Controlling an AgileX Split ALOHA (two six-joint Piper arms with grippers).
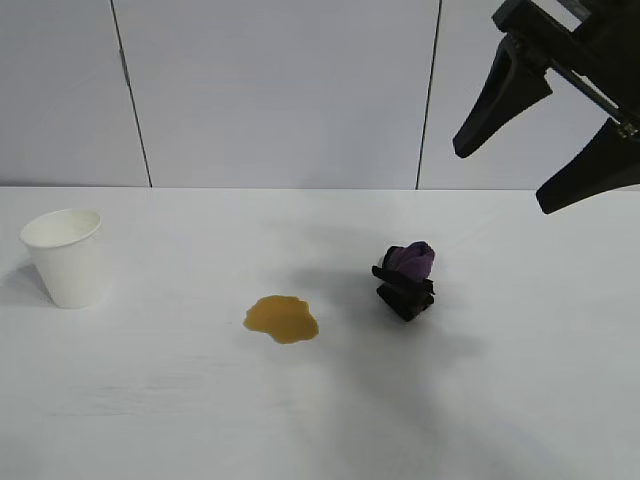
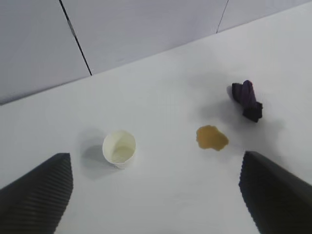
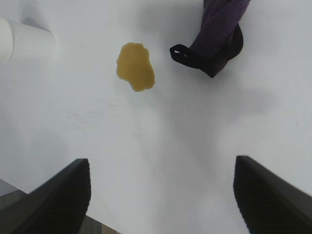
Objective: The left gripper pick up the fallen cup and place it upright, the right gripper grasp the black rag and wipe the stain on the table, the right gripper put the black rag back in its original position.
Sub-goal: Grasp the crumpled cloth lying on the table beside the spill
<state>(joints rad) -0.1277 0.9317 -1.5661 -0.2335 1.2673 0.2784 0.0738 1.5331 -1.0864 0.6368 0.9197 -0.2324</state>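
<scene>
At the far left of the table (image 1: pixel 150 420) the cup (image 1: pixel 64 256) stands upright, mouth up, with nothing touching it, so the first step looks done. The left gripper (image 2: pixel 156 195) shows only in its own wrist view, high above the table with its fingers spread wide and empty, the cup well below and between them. Toward the middle lies the stain (image 1: pixel 282 318), an amber puddle, unwiped, well apart from the cup. Just right of it, near but not touching, sits the rag (image 1: pixel 407 278), a black wad with a purple part on top. At the upper right the right gripper (image 1: pixel 545 150) hangs above the table, well off the rag, its fingers wide apart and holding nothing. The rag grasp seems to be next, and the risks sit there: the wad is small and bunched, so fingers coming down off-centre could pinch only a loose fold and drop it mid-wipe, or push it sideways into the puddle before closing. A wipe swept too far left could smear liquid toward the cup or knock it over again.
</scene>
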